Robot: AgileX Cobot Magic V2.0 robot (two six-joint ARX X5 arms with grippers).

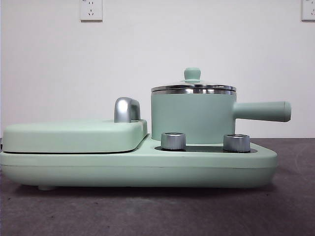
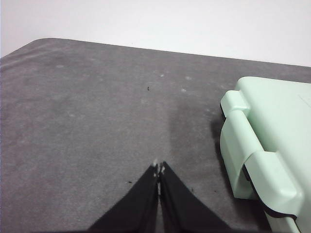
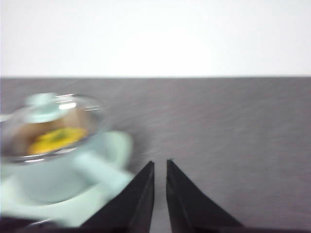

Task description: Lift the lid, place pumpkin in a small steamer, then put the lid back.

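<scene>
I am seeing the bench (image 1: 295,206) lying dark grey and matte | the wide mint-green griddle unit (image 1: 138,169) is sitting directly on it | bare bench is showing in front and to both sides of the unit.

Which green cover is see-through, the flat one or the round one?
The round lid on the small steamer is clear glass; the pumpkin shows through it. The flat griddle cover is solid green.
</scene>
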